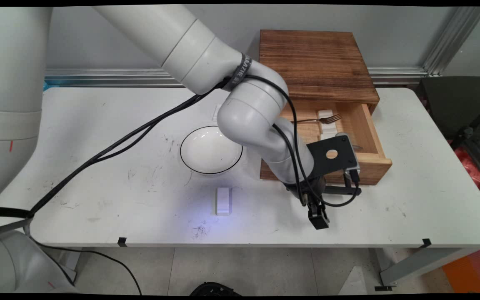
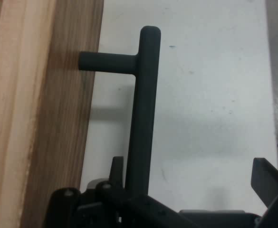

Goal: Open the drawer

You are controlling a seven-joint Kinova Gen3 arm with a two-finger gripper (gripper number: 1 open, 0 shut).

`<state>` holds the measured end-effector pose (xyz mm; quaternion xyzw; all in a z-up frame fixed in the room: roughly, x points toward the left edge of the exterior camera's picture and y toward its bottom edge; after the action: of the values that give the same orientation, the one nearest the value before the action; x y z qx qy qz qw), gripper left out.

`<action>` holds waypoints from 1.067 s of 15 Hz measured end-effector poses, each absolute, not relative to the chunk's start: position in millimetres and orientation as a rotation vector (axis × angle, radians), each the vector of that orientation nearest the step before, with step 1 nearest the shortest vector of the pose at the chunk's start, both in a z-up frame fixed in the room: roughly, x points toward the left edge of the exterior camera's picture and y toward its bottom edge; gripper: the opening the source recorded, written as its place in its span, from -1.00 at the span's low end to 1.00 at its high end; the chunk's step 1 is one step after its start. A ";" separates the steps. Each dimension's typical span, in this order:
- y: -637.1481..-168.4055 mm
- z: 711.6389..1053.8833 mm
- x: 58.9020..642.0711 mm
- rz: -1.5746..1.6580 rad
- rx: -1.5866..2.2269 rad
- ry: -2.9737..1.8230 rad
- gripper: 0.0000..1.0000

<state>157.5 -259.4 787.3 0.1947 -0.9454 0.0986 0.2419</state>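
Main view, desk: white desk point(image 1: 98, 196) with scuff marks, seen from above its near side; wall behind.
Main view, bowl: white bowl point(image 1: 211, 150) with a thin dark rim, left of centre, upright, just left of the arm's wrist link.
Main view, block: small white block point(image 1: 222, 201) lies flat on the desk, near the front of the bowl, apart from it.
Main view, gripper: black gripper point(image 1: 318, 216) points down toward the desk's near edge, in front of the drawer front; black cables loop beside it.
Main view, handle: black bar handle point(image 1: 342, 190) runs along the drawer front, just above the gripper.
Main view, drawer: wooden drawer point(image 1: 369, 137) stands pulled out of the wooden cabinet point(image 1: 315, 62) at the desk's far right of centre.
Main view, drawer contents: a metal fork point(image 1: 327, 119) lies across white blocks point(image 1: 325, 113) inside the drawer; the arm hides part of the interior.
Hand view, drawer front: wood grain fills the left side; one post of the handle point(image 2: 143, 95) joins it.
Hand view, handle: the bar runs from the top down into the gripper's linkage at the bottom edge.
Hand view, jaws: spread; one finger point(image 2: 117, 173) sits just left of the bar, the other finger point(image 2: 267, 180) well to its right; the bar lies between them, beside the left one, and actual contact cannot be told.
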 end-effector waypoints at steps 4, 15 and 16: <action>-250.4 788.4 156.2 0.254 0.531 -2.588 1.00; -231.0 790.6 152.0 0.214 0.524 -2.592 1.00; -229.8 790.8 151.5 0.211 0.523 -2.592 1.00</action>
<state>151.5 -229.8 790.8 0.1913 -0.9481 0.0772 0.2422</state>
